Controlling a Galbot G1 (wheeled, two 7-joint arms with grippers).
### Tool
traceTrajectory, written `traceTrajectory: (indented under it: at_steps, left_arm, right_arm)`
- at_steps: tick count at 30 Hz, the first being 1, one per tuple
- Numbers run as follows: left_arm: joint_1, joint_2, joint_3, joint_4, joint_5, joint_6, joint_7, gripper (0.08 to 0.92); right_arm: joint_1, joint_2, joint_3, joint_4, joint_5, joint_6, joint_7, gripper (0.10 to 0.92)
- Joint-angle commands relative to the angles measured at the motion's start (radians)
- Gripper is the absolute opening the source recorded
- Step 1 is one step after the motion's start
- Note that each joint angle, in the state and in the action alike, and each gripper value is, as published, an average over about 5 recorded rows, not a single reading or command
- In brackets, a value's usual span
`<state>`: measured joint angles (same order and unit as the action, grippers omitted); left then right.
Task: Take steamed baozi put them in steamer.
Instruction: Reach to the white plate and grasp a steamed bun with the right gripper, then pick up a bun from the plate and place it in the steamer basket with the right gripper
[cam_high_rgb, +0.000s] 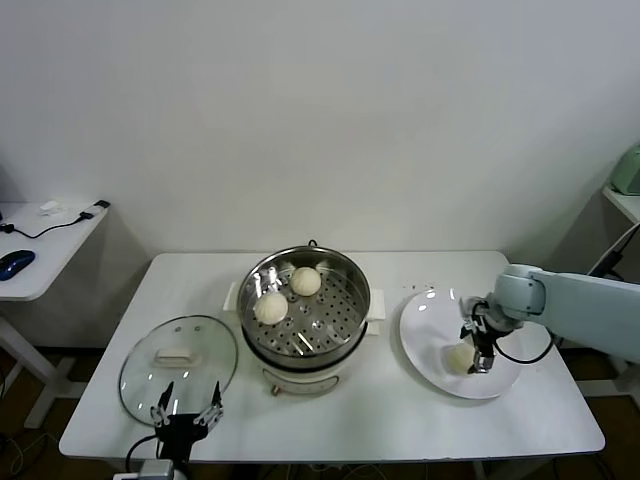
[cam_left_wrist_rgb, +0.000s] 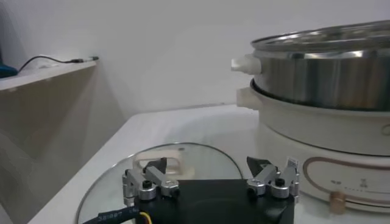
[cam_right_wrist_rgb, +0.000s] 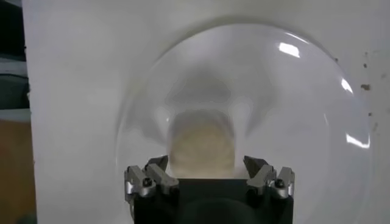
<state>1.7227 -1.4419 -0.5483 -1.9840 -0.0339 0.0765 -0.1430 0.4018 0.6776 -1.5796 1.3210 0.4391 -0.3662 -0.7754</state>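
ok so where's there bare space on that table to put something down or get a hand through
Bare tabletop runs along the front edge between the steamer and the plate, and also behind both along the wall. It is crowded at the front left, where the glass lid sits beside the steamer with the left gripper over its edge, and on the plate, where the right gripper straddles a baozi.

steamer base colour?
Cream-white base, with a shiny steel pot above it. Clearest in the left wrist view.

Glass lid and white plate on table.
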Motion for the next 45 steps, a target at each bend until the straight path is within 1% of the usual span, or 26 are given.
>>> traceTrajectory:
  at_steps: [1,5,8,13,17,22,27,31,33,40,45]
  left_arm:
    - [0.000,0.001,0.001,0.001,-0.001,0.000,0.000,0.823]
    - [0.004,0.000,0.002,-0.002,0.001,0.000,-0.001,0.823]
    - [0.008,0.000,0.003,-0.006,0.002,0.002,-0.002,0.823]
    - [0.012,-0.001,0.009,-0.014,0.005,0.003,-0.003,0.823]
    - [0.014,-0.001,0.016,-0.020,0.008,0.001,-0.003,0.823]
    - [0.014,0.003,0.022,-0.020,0.011,-0.004,-0.005,0.823]
    - [0.015,0.005,0.024,-0.023,0.012,-0.005,-0.007,0.823]
    - [0.015,0.006,0.021,-0.026,0.011,-0.005,-0.007,0.823]
    - [0.015,0.006,0.019,-0.025,0.011,-0.006,-0.007,0.823]
    - [0.019,0.004,0.016,-0.024,0.011,-0.009,-0.007,0.823]
    - [0.019,0.002,0.014,-0.025,0.011,-0.009,-0.007,0.823]
  right_arm:
    - [-0.047,0.007,0.042,-0.017,-0.014,-0.002,-0.006,0.743]
    - [0.005,0.000,0.010,0.007,-0.008,0.006,-0.028,0.635]
    - [0.088,0.000,-0.032,0.021,-0.010,0.022,-0.054,0.600]
    - [0.342,0.059,-0.153,0.033,0.007,0.091,-0.132,0.594]
    - [0.561,0.192,-0.229,0.020,0.048,0.184,-0.204,0.594]
    - [0.701,0.378,-0.161,0.012,0.107,0.294,-0.244,0.594]
    - [0.697,0.550,-0.030,0.113,0.090,0.414,-0.245,0.594]
    - [0.630,0.637,-0.017,0.185,0.042,0.538,-0.246,0.594]
    - [0.585,0.668,-0.024,0.193,0.000,0.594,-0.262,0.594]
    - [0.427,0.747,-0.024,0.096,-0.198,0.729,-0.272,0.594]
    - [0.336,0.778,-0.020,0.030,-0.244,0.753,-0.255,0.594]
